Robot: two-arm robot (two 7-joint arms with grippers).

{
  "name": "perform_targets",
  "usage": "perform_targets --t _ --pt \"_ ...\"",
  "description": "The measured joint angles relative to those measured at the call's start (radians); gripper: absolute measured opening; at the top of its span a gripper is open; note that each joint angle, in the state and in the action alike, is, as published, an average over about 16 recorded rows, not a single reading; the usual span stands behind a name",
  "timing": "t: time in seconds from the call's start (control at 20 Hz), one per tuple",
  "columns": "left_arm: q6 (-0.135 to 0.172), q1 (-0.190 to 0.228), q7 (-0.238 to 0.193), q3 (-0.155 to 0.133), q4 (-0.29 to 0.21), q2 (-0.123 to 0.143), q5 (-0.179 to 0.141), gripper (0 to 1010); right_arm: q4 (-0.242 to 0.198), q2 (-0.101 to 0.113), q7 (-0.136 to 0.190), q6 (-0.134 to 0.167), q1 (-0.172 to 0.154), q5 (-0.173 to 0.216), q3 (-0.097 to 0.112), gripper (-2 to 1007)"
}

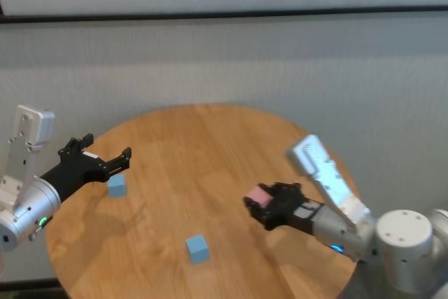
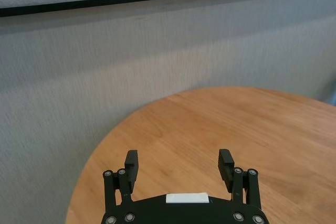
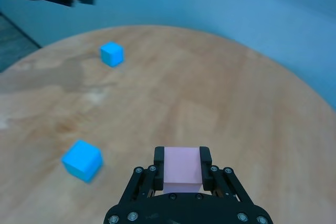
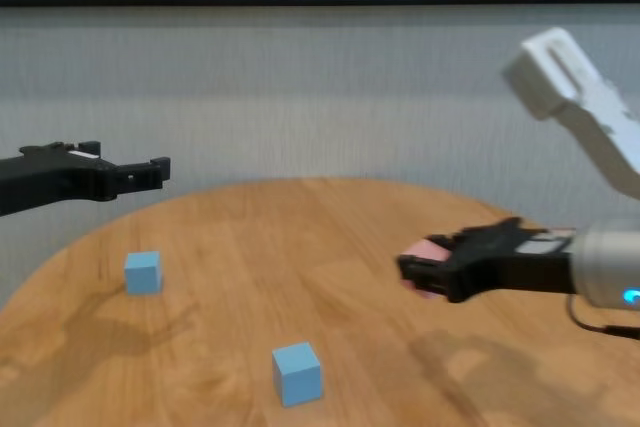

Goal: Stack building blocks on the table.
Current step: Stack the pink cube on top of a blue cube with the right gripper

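My right gripper (image 1: 257, 202) is shut on the pink block (image 1: 260, 195) and holds it in the air above the right part of the round wooden table (image 1: 203, 145). The pink block also shows between the fingers in the right wrist view (image 3: 182, 167) and in the chest view (image 4: 425, 252). One light blue block (image 1: 197, 248) lies near the table's front middle, left of the held block. The other light blue block (image 1: 117, 185) lies at the table's left, just below my left gripper (image 1: 108, 152), which is open, empty and raised over the left edge.
A grey wall (image 1: 224, 68) with a dark strip stands behind the table. The table's round edge (image 2: 100, 145) falls away close under my left gripper. Bare wood lies between the two blue blocks and at the table's far side.
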Motion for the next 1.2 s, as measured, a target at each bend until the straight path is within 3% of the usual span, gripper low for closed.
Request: perform_targets --t 0.25,0.55,0.8,1.2 --pt "0.000 0.000 0.000 0.000 0.000 0.000 0.000 1000 -0.033 -0.039 0.012 0.042 0.020 -0.041 -0.047 368" --pt "0.000 0.000 0.000 0.000 0.000 0.000 0.000 1000 -0.031 -0.083 0.037 0.082 0.041 -0.075 -0.092 368" --pt "0.000 0.000 0.000 0.000 0.000 0.000 0.000 999 -0.014 -0.108 0.053 0.104 0.050 -0.087 -0.105 368" --pt "0.000 0.000 0.000 0.000 0.000 0.000 0.000 1000 0.011 -0.128 0.072 0.123 0.058 -0.088 -0.098 368"
